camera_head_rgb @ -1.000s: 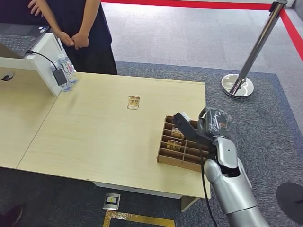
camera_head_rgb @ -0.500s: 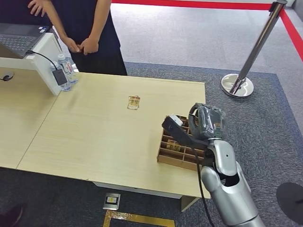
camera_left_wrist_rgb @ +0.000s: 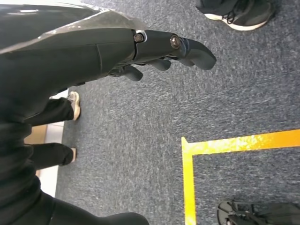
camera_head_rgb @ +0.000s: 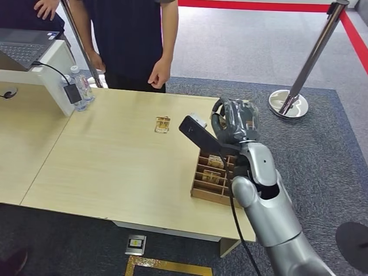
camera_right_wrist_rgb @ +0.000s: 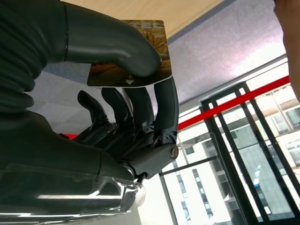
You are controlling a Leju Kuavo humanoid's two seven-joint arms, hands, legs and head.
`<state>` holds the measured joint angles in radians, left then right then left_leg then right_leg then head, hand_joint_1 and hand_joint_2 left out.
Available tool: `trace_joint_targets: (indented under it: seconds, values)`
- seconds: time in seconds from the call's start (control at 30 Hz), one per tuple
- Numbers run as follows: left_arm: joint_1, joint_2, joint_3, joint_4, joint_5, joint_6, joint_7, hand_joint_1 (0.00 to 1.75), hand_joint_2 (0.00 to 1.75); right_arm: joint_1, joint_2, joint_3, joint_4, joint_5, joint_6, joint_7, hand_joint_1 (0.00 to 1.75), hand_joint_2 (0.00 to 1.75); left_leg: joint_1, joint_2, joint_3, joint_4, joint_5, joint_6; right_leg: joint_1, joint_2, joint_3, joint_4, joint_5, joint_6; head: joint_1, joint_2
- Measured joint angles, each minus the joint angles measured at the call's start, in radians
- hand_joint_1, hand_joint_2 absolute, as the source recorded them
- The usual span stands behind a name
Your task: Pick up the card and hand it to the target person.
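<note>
— What's under the right robot hand [camera_head_rgb: 234,123]?
— Pale wooden tabletop [camera_head_rgb: 117,161], grey carpet floor [camera_head_rgb: 329,149] beyond; it pinches the printed rectangular card [camera_right_wrist_rgb: 155,51].
— The left robot hand [camera_left_wrist_rgb: 141,51]?
— Released, above carpet.

Pale wood-grain worktop [camera_head_rgb: 121,161], a light beige with fine streaks. The tray [camera_head_rgb: 215,184] is cardboard brown with darker brown dividers. The card [camera_right_wrist_rgb: 155,33] shows warm amber and gold, seemingly an autumn-tree picture, with a white strip and a small white arrow at its edge. The right hand [camera_head_rgb: 234,123] is dark grey under a glossy clear wrap, its fingers [camera_right_wrist_rgb: 166,112] charcoal; the arm behind is silver. The left hand [camera_left_wrist_rgb: 106,47] is matte black-grey. The carpet [camera_left_wrist_rgb: 141,140] is speckled blue-grey, crossed by a yellow tape line [camera_left_wrist_rgb: 240,142]. A red band [camera_head_rgb: 269,6] runs above the floor. The post [camera_head_rgb: 314,49] is chrome. The person [camera_head_rgb: 130,34] wears dark navy, possibly black.
</note>
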<state>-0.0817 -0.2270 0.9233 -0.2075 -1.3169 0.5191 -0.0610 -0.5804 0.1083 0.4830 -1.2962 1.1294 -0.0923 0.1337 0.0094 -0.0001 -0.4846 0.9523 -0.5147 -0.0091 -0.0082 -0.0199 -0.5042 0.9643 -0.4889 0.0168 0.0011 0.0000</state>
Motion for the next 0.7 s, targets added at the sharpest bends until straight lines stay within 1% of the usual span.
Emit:
trace_joint_targets:
  seconds: [0.13, 0.23, 0.3, 0.4, 0.5, 0.63, 0.67, 0.7]
  values:
    - [-0.002, 0.001, -0.013, 0.000, -0.004, -0.008, 0.005, 0.00, 1.75, -0.091, 0.043, 0.004, 0.125, 0.037, -0.050, 0.002, 1.55, 1.75, 0.000, 0.000, 0.000, 0.000, 0.000, 0.000, 0.000, 0.000, 0.000, 0.000, 0.000, 0.000, 0.000, 0.000]
    - [-0.003, 0.003, -0.019, 0.000, -0.004, -0.014, 0.006, 0.00, 1.75, -0.151, 0.072, 0.004, 0.220, 0.057, -0.082, 0.001, 1.54, 1.75, 0.000, 0.000, 0.000, 0.000, 0.000, 0.000, 0.000, 0.000, 0.000, 0.000, 0.000, 0.000, 0.000, 0.000]
    - [-0.003, 0.004, -0.022, 0.000, -0.004, -0.016, 0.006, 0.00, 1.75, -0.185, 0.087, 0.004, 0.276, 0.067, -0.096, 0.002, 1.49, 1.75, 0.000, 0.000, 0.000, 0.000, 0.000, 0.000, 0.000, 0.000, 0.000, 0.000, 0.000, 0.000, 0.000, 0.000]
    - [-0.003, 0.005, -0.026, 0.000, -0.006, -0.018, 0.005, 0.00, 1.75, -0.222, 0.103, 0.004, 0.341, 0.079, -0.114, 0.008, 1.37, 1.75, 0.000, 0.000, 0.000, 0.000, 0.000, 0.000, 0.000, 0.000, 0.000, 0.000, 0.000, 0.000, 0.000, 0.000]
    - [-0.004, 0.006, -0.035, 0.000, -0.015, -0.024, 0.005, 0.00, 1.75, -0.259, 0.114, 0.004, 0.407, 0.084, -0.128, 0.013, 1.34, 1.75, 0.000, 0.000, 0.000, 0.000, 0.000, 0.000, 0.000, 0.000, -0.001, 0.000, 0.000, 0.000, 0.000, 0.000]
    - [-0.008, 0.006, -0.043, 0.000, -0.019, -0.027, 0.012, 0.00, 1.75, -0.314, 0.131, 0.003, 0.510, 0.077, -0.154, -0.010, 1.32, 1.75, 0.000, 0.000, 0.000, 0.000, 0.000, 0.000, 0.000, 0.000, -0.001, 0.000, 0.000, 0.000, 0.000, 0.000]
    - [-0.009, 0.006, -0.043, 0.000, -0.018, -0.027, 0.014, 0.00, 1.75, -0.324, 0.136, 0.002, 0.533, 0.076, -0.158, -0.014, 1.23, 1.75, 0.000, 0.000, 0.000, 0.000, 0.000, 0.000, 0.000, 0.000, -0.001, 0.000, 0.000, 0.000, 0.000, 0.000]
    - [-0.009, 0.006, -0.044, 0.000, -0.017, -0.026, 0.015, 0.00, 1.75, -0.331, 0.141, 0.002, 0.552, 0.075, -0.159, -0.016, 1.05, 1.75, 0.000, 0.000, 0.000, 0.000, 0.000, 0.000, 0.000, 0.000, -0.001, 0.000, 0.000, 0.000, 0.000, 0.000]
